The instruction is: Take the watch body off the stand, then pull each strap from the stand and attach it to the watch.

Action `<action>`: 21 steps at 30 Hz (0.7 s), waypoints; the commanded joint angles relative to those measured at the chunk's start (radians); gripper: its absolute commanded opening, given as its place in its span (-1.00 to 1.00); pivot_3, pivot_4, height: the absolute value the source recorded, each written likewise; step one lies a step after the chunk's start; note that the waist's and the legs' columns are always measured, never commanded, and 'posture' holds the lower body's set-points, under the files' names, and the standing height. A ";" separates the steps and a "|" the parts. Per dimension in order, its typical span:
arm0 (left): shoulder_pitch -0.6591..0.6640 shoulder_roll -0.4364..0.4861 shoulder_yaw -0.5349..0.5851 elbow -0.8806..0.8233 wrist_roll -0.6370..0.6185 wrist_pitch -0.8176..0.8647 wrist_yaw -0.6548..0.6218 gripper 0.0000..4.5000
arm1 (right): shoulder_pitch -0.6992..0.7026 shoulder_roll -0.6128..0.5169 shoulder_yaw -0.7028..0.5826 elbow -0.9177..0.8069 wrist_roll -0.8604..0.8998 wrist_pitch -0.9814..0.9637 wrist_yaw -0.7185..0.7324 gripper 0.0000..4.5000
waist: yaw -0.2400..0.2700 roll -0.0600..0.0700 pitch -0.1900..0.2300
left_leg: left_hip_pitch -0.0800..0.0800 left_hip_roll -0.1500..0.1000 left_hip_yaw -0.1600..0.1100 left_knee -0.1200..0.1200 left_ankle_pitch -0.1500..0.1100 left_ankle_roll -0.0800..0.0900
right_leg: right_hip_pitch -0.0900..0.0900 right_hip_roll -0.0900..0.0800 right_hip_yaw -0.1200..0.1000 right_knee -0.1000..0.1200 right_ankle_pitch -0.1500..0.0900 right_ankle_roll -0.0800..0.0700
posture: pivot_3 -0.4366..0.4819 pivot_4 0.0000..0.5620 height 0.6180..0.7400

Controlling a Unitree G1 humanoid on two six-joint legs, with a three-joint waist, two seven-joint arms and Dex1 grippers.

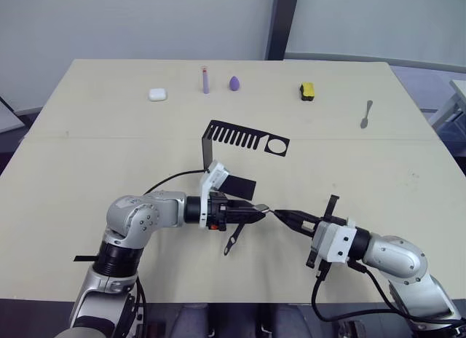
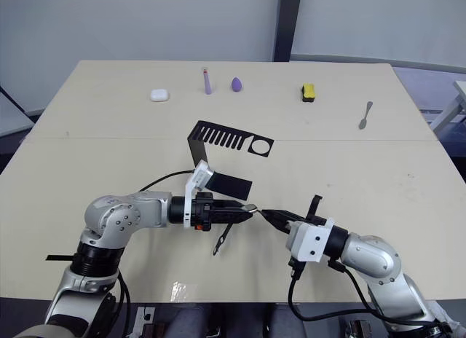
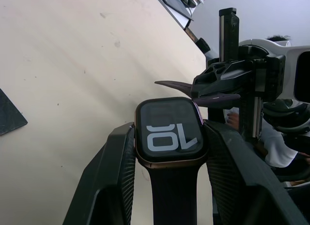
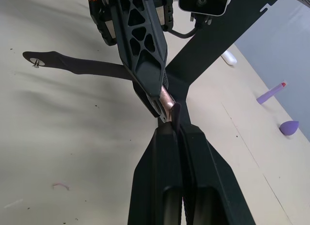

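Between our two arms, above the table (image 1: 87,170), our left gripper (image 1: 256,209) clamps the watch body (image 3: 169,130) — one strap (image 1: 233,241) attached, dangling. Our right gripper (image 1: 285,215), closed on the second strap (image 4: 176,114), meets the case's free edge end-on — lengthwise.

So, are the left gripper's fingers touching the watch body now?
Touching. In the left wrist view the left gripper has one black finger pressed against each side of the watch body, with no gap showing.
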 commanded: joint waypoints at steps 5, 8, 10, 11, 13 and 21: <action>-0.012 -0.021 -0.022 -0.047 -0.025 -0.007 -0.021 -0.30 | -0.029 0.011 0.021 -0.022 -0.002 0.005 -0.005 -1.00 | 0.000 0.000 0.000 | 0.000 0.000 0.000 0.000 0.000 0.000 | 0.000 0.000 0.000 0.000 0.000 0.000 | -0.05 -0.47 1.00; -0.012 -0.022 -0.022 -0.046 -0.026 -0.007 -0.022 -0.30 | -0.032 0.012 0.024 -0.025 -0.005 0.009 -0.005 -1.00 | 0.000 0.000 0.000 | 0.000 0.000 0.000 0.000 0.000 0.000 | 0.000 0.000 0.000 0.000 0.000 0.000 | -0.05 -0.47 1.00; -0.012 -0.023 -0.022 -0.045 -0.025 -0.007 -0.022 -0.30 | -0.033 0.012 0.027 -0.026 -0.007 0.012 -0.004 -1.00 | 0.000 0.000 0.000 | 0.000 0.000 0.000 0.000 0.000 0.000 | 0.000 0.000 0.000 0.000 0.000 0.000 | -0.05 -0.47 1.00; -0.012 -0.024 -0.022 -0.045 -0.025 -0.007 -0.022 -0.30 | -0.034 0.013 0.029 -0.026 -0.009 0.013 -0.004 -1.00 | 0.000 0.000 0.000 | 0.000 0.000 0.000 0.000 0.000 0.000 | 0.000 0.000 0.000 0.000 0.000 0.000 | -0.05 -0.47 1.00; -0.012 -0.024 -0.023 -0.045 -0.025 -0.008 -0.023 -0.30 | -0.038 0.014 0.032 -0.027 -0.012 0.015 -0.003 -1.00 | 0.000 0.000 0.000 | 0.000 0.000 0.000 0.000 0.000 0.000 | 0.000 0.000 0.000 0.000 0.000 0.000 | -0.05 -0.47 1.00; -0.012 -0.024 -0.026 -0.044 -0.017 -0.011 -0.016 -0.30 | -0.050 0.018 0.030 -0.029 -0.017 0.020 -0.007 -1.00 | 0.000 0.000 0.000 | 0.000 0.000 0.000 0.000 0.000 0.000 | 0.000 0.000 0.000 -0.001 0.000 0.000 | -0.05 -0.47 1.00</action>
